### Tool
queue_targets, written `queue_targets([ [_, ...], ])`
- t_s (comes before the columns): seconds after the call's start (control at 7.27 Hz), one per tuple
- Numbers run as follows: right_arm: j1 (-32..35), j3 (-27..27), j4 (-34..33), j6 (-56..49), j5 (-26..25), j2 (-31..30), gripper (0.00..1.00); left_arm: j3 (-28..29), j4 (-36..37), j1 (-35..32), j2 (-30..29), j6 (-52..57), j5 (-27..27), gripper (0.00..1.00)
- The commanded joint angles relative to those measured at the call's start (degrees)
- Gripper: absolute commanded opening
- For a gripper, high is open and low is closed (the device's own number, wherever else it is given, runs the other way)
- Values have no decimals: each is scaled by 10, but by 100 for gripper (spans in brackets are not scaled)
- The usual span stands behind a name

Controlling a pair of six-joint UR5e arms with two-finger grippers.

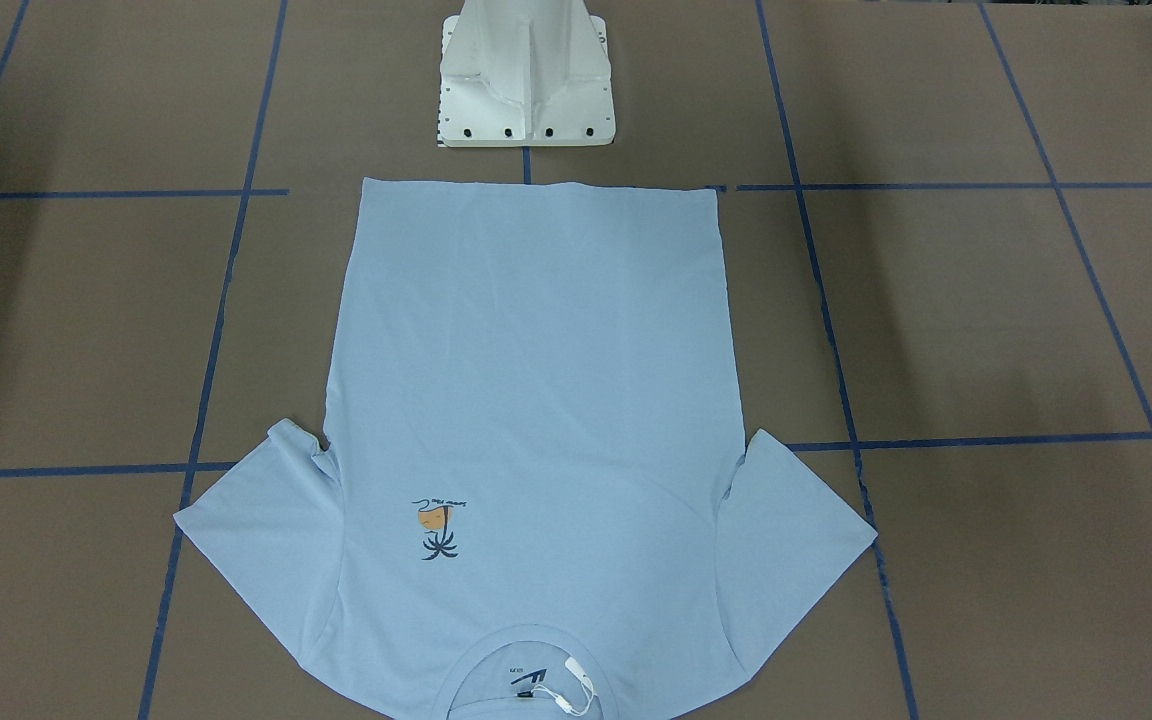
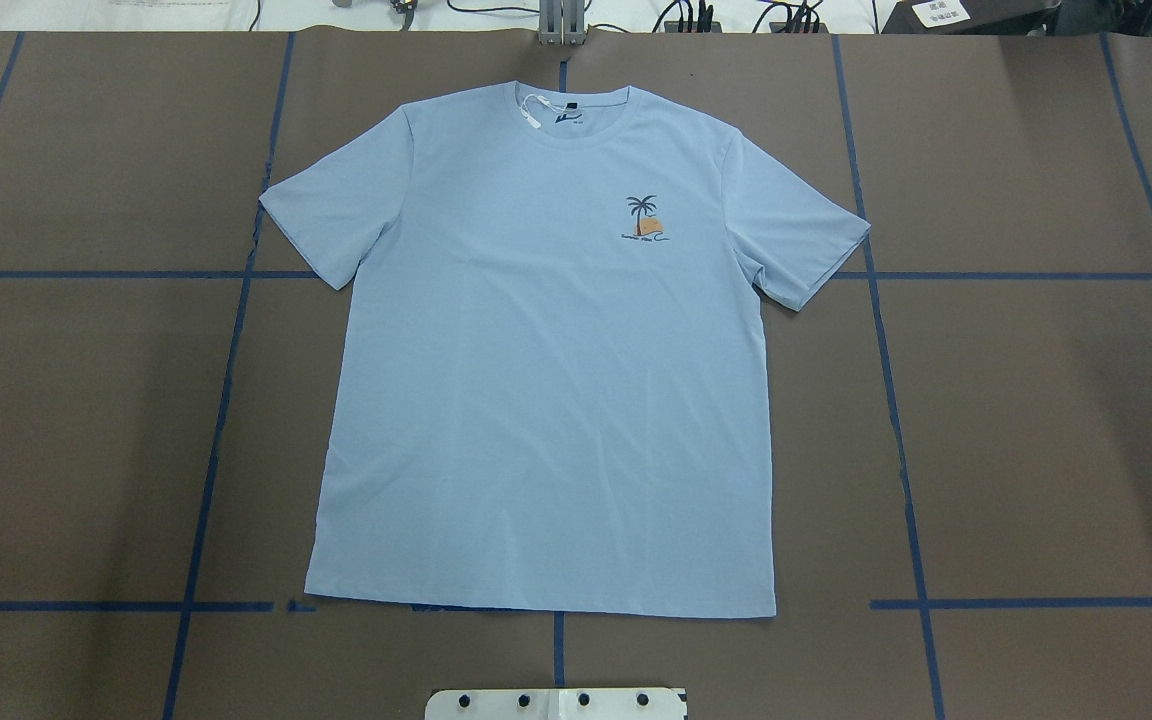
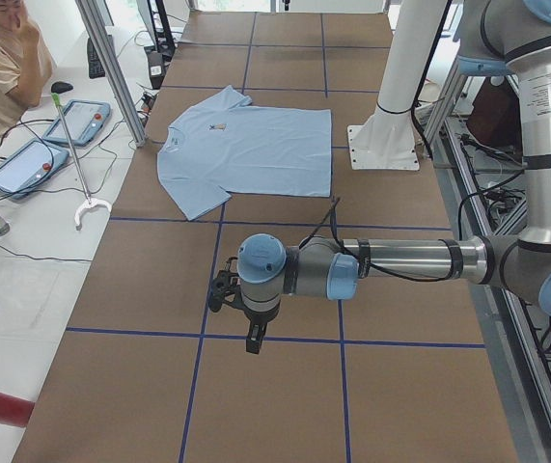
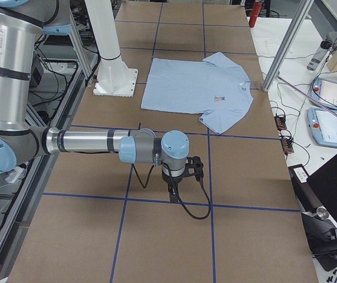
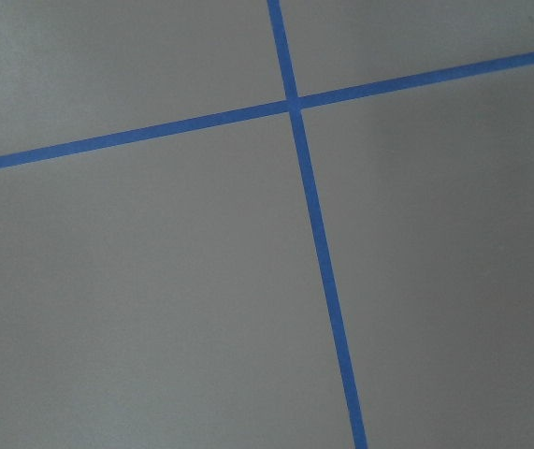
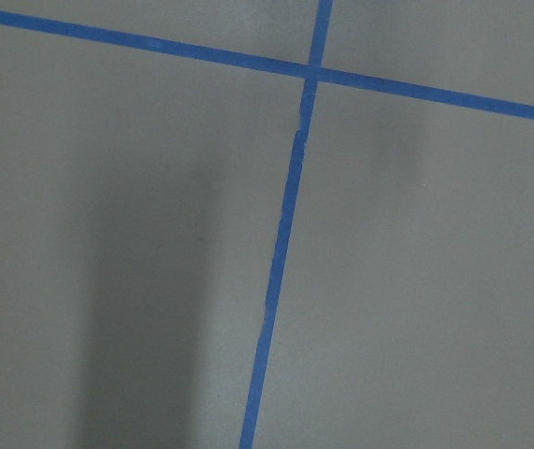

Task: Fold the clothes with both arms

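Note:
The clothes are one light blue T-shirt point(image 2: 546, 400) spread flat and face up in the middle of the table, also in the front view point(image 1: 536, 400) and both side views point(image 3: 246, 149) point(image 4: 195, 88). Its palm print point(image 2: 644, 218) is on the chest and a white tag point(image 2: 532, 108) lies at the collar, which points away from the robot. My left gripper point(image 3: 253, 340) hangs over bare table well off the shirt's left sleeve. My right gripper point(image 4: 172, 193) hangs over bare table off the right sleeve. I cannot tell whether either is open or shut. Both wrist views hold only table and tape.
Brown table point(image 2: 1036, 420) with a grid of blue tape lines point(image 2: 896, 400). The white pedestal base point(image 1: 526, 75) stands just behind the shirt's hem. A side bench with tablets point(image 3: 77, 121) and a seated person point(image 3: 0, 58) lies beyond the collar end.

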Motion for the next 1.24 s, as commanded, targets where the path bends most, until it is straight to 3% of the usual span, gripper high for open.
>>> queue_targets([
  [0.0, -11, 5, 2, 1, -3, 26, 100, 4, -56, 1, -2, 3, 62, 100],
  [0.27, -13, 6, 2, 1, -2, 56, 100, 24, -118, 0, 2, 4, 63, 100],
  [0.55, -14, 13, 3, 1, -4, 85, 100, 18, -124, 0, -3, 1, 65, 100],
  [0.82, -22, -1, 47, 17, -12, 141, 100, -12, -141, 0, -46, 1, 63, 100],
  [0.96, -24, -25, 56, 31, -7, 170, 100, -3, -217, 1, -86, 1, 69, 100],
  [1.1, -30, -57, 73, 32, -7, 183, 100, 6, -293, 1, -85, 1, 65, 100],
])
